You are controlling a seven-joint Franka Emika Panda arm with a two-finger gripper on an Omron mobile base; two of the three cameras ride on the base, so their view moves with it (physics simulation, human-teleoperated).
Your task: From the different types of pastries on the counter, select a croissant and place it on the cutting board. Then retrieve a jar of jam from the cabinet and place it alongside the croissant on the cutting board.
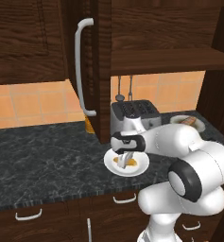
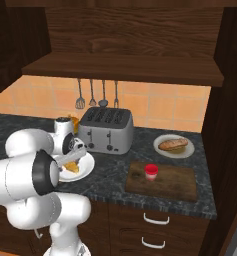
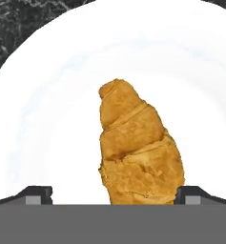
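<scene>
Bearing no legible writing: croissant point(image 3: 136, 155)

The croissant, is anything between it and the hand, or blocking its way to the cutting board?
Nothing visible. The hand is right over the croissant on its white plate, fingertips on either side. The counter between plate and cutting board looks bare; a jar of jam already stands on the board.

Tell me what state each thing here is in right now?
Pincer: open, one tip on each side of the croissant.
Croissant: lying on its white plate.
Cabinet door: swung open.
Jam jar: upright on the cutting board, lid on.
Longer pastry: on its own plate.
</scene>
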